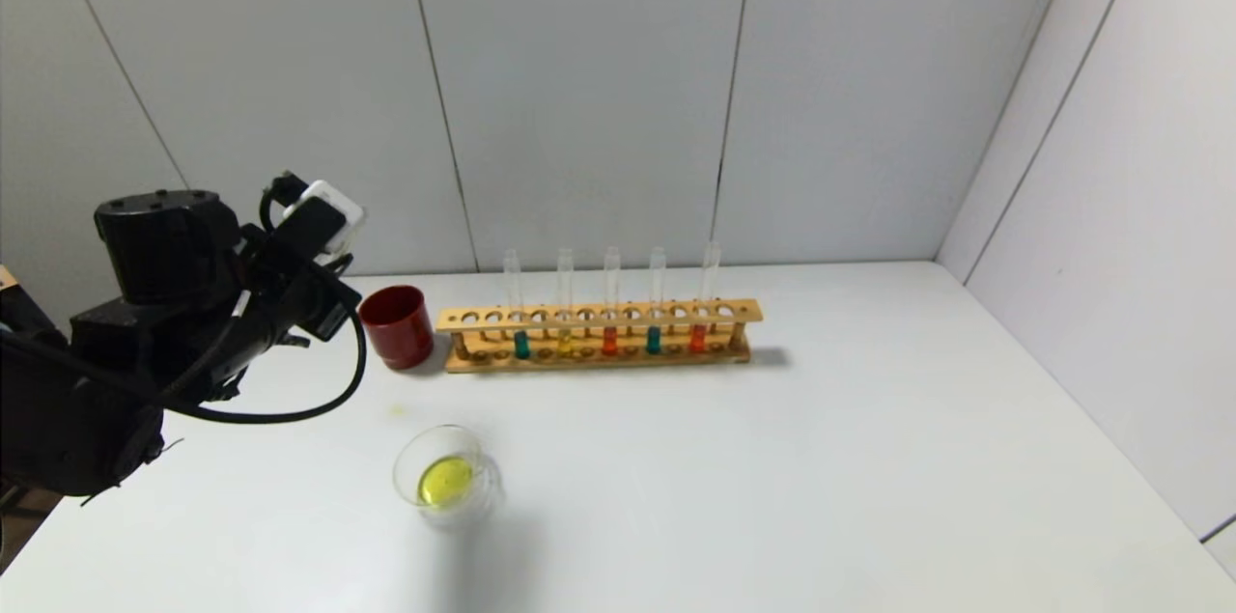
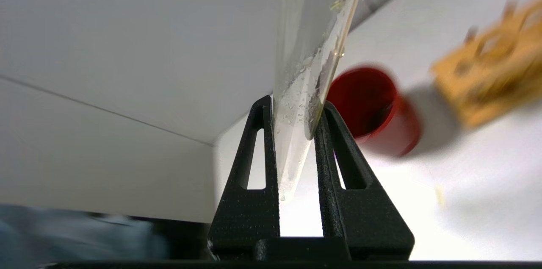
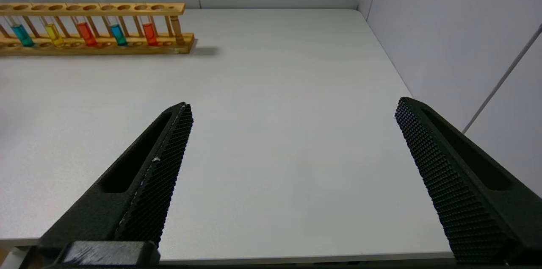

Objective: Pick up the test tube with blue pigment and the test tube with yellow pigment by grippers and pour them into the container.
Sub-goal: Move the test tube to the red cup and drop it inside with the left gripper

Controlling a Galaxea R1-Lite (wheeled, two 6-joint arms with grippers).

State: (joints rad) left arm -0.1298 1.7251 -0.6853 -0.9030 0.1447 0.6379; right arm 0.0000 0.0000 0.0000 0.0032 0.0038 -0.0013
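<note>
My left gripper [image 2: 295, 103] is shut on a slim clear tube [image 2: 311, 44]. The tube is nearly empty, with droplets and a faint yellow trace inside, and is held tilted above the table's left side near the red cup. The left arm [image 1: 193, 314] shows in the head view; the tube does not. The clear glass container [image 1: 401, 470] at front left holds bright yellow liquid. Two tubes with teal-blue liquid [image 1: 521, 343] [image 1: 654, 339] stand in the wooden rack [image 1: 599, 316]. They also show in the right wrist view [image 3: 22, 35] [image 3: 118, 34]. My right gripper [image 3: 294, 106] is open and empty over the table's front right.
The rack also holds an amber-yellow tube [image 1: 565, 340] and two orange-red tubes [image 1: 609, 340] [image 1: 697, 337]. A dark red cup [image 1: 397, 326] stands left of the rack. A small yellow drop [image 1: 398, 411] lies on the table. Walls close the back and right.
</note>
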